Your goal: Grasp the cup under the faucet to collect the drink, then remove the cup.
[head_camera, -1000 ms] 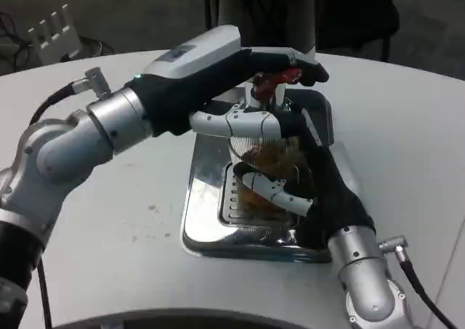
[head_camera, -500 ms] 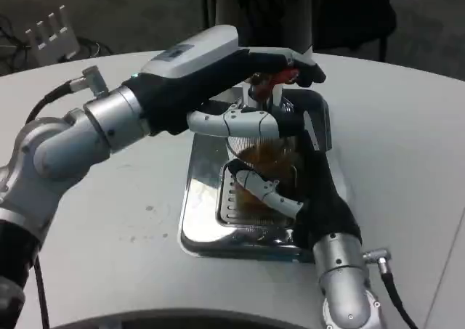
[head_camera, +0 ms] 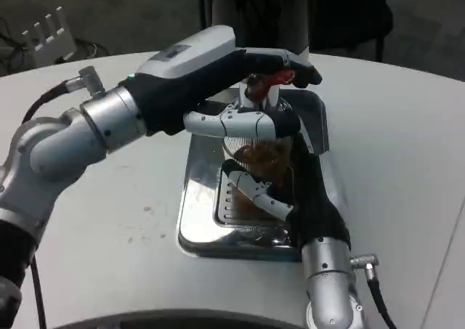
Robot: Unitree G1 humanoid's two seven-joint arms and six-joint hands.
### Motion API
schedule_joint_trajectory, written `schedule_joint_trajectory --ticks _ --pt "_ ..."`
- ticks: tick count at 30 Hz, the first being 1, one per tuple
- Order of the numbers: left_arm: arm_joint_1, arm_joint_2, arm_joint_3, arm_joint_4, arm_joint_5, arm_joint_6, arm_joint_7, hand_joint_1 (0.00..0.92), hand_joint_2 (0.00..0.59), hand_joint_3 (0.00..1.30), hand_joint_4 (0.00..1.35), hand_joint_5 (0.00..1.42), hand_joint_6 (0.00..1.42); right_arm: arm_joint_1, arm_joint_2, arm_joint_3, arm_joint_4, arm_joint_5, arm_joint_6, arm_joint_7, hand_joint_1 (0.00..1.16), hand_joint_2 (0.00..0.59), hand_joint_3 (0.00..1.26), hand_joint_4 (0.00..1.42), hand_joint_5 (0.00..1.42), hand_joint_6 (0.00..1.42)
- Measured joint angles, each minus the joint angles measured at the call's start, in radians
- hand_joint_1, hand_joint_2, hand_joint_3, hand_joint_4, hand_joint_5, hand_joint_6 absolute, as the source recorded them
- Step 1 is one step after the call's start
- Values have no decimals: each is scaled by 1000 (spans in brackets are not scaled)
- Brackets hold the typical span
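We see the clear ribbed cup (head_camera: 256, 151) standing upright on the slotted grille of a shiny metal drip tray (head_camera: 196, 220), directly below the red faucet lever (head_camera: 270, 82) of the dispenser at the tray's far end. Brownish drink fills the lower part of the cup.

The right hand (head_camera: 290, 191) comes up from the near edge of the tray and reaches around the cup from its right and near sides; one white finger (head_camera: 254, 187) crosses the front of the cup low down, and the black palm lies against the cup's right wall, but this hand is still open and does not yet grip the cup.

The left hand (head_camera: 240, 89) reaches in from the left, above the cup. Its upper fingers (head_camera: 290, 62) stretch over the red faucet lever and touch it from above, while a white finger (head_camera: 225, 122) runs across just at the cup's rim. We cannot tell whether this hand truly clasps the lever or only rests on it.

The tray sits on the white table (head_camera: 109, 234). A small white object with upright prongs (head_camera: 45, 35) stands off the table, beyond its far left edge.
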Motion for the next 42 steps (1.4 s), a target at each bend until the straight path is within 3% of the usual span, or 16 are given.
schedule_joint_trajectory --ticks 16,30,42 --pt "7 25 0 -19 0 -1 -6 0 138 348 313 285 284 -13 4 64 70 -27 -3 -174 704 209 245 287 361 232" --pt "44 68 22 -48 -7 15 -6 0 118 289 275 289 295 -28 4 80 112 0 -25 -231 705 217 338 360 432 338" --pt "109 57 100 -59 -61 24 32 0 110 273 270 349 337 -28 4 93 112 3 -33 -253 705 217 394 437 496 401"
